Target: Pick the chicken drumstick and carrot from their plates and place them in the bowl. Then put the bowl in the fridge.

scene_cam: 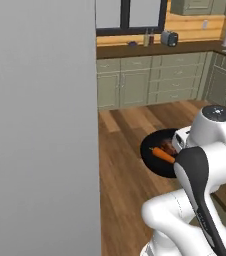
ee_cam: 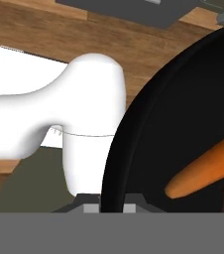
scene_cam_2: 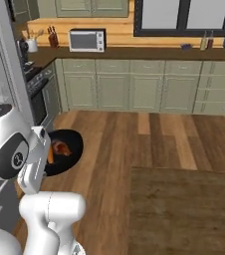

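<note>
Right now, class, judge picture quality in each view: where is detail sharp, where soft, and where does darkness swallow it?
Left base view: even, flat light; the carrot reads clearly in the bowl. Right base view: the bowl's black inside hides detail around the chicken drumstick. Hand view: the close bowl rim is soft-edged, plain black without glare.

You see the round black bowl [scene_cam: 157, 152] held up above the wood floor, orange carrot [scene_cam: 163, 155] lying inside, reddish-brown drumstick [scene_cam: 167, 146] at its one o'clock, light-grey fridge [scene_cam: 40, 125] wall at nine o'clock.

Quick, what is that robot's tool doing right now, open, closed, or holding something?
Tool: closed on the rim of the black bowl, which carries the carrot.
</note>
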You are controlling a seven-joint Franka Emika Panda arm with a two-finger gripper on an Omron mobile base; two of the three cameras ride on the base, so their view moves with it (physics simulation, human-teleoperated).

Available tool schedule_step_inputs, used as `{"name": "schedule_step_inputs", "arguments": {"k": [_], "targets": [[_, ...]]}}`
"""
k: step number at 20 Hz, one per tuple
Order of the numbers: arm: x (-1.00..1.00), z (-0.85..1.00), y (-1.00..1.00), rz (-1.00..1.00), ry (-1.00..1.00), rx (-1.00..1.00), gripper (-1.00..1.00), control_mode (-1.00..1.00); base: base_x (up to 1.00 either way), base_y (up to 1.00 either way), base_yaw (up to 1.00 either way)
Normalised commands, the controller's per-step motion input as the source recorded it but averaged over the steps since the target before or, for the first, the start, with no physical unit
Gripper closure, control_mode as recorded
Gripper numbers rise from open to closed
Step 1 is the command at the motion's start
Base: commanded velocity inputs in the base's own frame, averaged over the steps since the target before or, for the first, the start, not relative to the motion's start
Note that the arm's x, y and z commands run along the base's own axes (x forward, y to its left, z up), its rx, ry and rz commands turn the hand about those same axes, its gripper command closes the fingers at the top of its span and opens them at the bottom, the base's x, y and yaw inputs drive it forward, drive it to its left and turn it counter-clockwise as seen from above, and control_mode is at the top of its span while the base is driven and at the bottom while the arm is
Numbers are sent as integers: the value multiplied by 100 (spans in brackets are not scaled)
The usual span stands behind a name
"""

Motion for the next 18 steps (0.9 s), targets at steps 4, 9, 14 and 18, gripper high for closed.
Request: {"name": "schedule_step_inputs", "arguments": {"k": [4, 9, 14, 18], "targets": [[0, 0, 0, 0, 0, 0, 100, 100, 72, -15, 1], [0, 0, 0, 0, 0, 0, 100, 100, 57, -7, 3], [0, 0, 0, 0, 0, 0, 100, 100, 53, 0, 3], [0, 0, 0, 0, 0, 0, 100, 100, 19, 0, 16]]}}
